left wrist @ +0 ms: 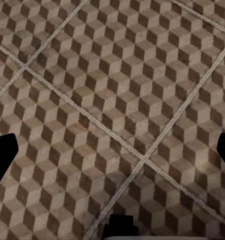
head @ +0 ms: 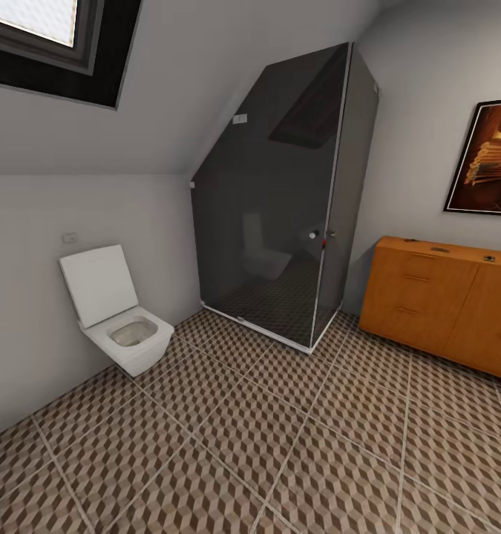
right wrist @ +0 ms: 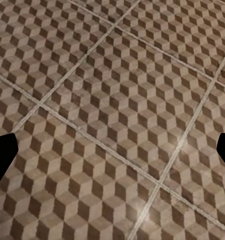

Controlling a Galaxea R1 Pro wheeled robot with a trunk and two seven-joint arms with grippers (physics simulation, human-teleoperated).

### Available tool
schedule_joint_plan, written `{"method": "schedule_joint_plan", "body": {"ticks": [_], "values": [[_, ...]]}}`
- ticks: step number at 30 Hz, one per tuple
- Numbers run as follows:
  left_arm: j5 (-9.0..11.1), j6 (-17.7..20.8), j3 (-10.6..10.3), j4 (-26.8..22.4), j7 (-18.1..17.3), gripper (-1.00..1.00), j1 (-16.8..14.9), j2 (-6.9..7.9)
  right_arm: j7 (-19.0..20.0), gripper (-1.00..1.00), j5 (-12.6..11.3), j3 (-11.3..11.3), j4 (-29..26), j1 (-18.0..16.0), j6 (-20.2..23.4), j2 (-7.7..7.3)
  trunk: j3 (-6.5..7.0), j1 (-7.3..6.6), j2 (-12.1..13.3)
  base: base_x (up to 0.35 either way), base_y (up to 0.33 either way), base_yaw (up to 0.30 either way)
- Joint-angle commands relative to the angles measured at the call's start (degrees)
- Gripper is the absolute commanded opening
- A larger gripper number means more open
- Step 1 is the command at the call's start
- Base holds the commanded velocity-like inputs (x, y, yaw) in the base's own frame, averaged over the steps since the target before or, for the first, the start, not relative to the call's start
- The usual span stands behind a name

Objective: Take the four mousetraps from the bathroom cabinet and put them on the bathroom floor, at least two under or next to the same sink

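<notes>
The orange-brown cabinet (head: 443, 304) stands against the far right wall, its drawers shut. Several small dark flat things lie on its top, likely mousetraps (head: 441, 250), too small to make out. The cube-patterned bathroom floor (head: 280, 437) spreads between me and the cabinet. In the left wrist view my left gripper (left wrist: 112, 150) hangs open over bare tiles (left wrist: 117, 90), its black fingertips (left wrist: 3, 155) far apart. My right gripper (right wrist: 112, 155) is also open over tiles (right wrist: 122, 100), nothing between its fingertips (right wrist: 2, 155).
A white square toilet (head: 120, 319) with its lid up hangs on the left wall. A dark glass shower enclosure (head: 295, 208) fills the far corner beside the cabinet. A framed picture (head: 488, 159) hangs above the cabinet, and a skylight (head: 50, 37) sits in the sloped ceiling.
</notes>
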Motion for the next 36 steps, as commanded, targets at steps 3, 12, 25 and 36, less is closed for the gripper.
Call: {"method": "schedule_joint_plan", "body": {"ticks": [3, 12, 25, 36], "values": [[0.02, 0.03, 0.30, -0.48, 0.26, 1.00, 0.02, 0.01, -0.01, 1.00, -0.03, -0.14, 0.02, -0.03, -0.41, -0.01, -0.04, 0.00, -0.03, 0.000, 0.000, 0.000], [-0.11, 9.10, 0.44, -14.12, 0.49, 1.00, -0.06, -0.03, -0.39, 1.00, 0.68, -0.23, -8.72, -0.29, 2.68, -0.08, -0.04, 0.00, -0.03, 0.000, 0.000, 0.000], [-0.32, 47.15, 0.45, -47.37, 0.73, 1.00, -6.62, 1.08, -1.24, 1.00, 2.93, -0.22, -39.87, -6.15, 27.67, -0.02, -0.04, 0.00, -0.03, 0.000, 0.000, 0.000], [-0.23, 43.47, 0.31, -43.89, 0.44, 1.00, -8.03, 1.28, -1.93, 1.00, 2.75, 0.79, -42.86, -8.34, 28.42, 0.33, -0.04, 0.00, -0.03, 0.000, 0.000, 0.000]]}}
